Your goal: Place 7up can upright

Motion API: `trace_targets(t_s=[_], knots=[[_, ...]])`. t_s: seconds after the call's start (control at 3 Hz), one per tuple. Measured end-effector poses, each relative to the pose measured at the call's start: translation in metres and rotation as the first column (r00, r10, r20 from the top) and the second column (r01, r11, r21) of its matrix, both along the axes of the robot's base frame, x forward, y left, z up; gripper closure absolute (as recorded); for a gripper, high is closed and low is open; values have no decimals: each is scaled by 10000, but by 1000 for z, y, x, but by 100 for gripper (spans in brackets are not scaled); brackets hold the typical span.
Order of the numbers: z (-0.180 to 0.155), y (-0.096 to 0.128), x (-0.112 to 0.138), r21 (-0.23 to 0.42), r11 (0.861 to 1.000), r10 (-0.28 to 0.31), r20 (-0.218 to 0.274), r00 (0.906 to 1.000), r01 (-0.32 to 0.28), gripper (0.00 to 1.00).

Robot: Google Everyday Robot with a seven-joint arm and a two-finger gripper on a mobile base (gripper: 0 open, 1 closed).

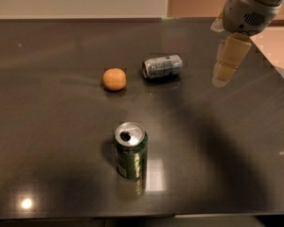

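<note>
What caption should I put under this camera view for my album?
Gripper hovers right of the tipped-over 7up can, with an orange on its left and a green can standing nearer.

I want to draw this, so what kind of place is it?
Probably a kitchen or break-room counter: a dark shiny countertop holds the 7up can lying on its side, a standing green can and an orange. The end effector hangs above its right side.
</note>
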State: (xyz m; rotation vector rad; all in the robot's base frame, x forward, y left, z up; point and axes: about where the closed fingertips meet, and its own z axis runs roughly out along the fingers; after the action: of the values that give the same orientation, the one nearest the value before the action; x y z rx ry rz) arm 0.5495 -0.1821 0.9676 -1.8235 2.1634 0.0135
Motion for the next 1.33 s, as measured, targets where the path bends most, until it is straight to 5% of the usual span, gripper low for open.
trace_targets(t_s=[0.67, 1.33], knots=[[-38, 39, 71, 107, 9965, 828, -305, 9961, -825, 0], [-72, 72, 104, -132, 9882, 1513, -659, 9863, -1525, 0]])
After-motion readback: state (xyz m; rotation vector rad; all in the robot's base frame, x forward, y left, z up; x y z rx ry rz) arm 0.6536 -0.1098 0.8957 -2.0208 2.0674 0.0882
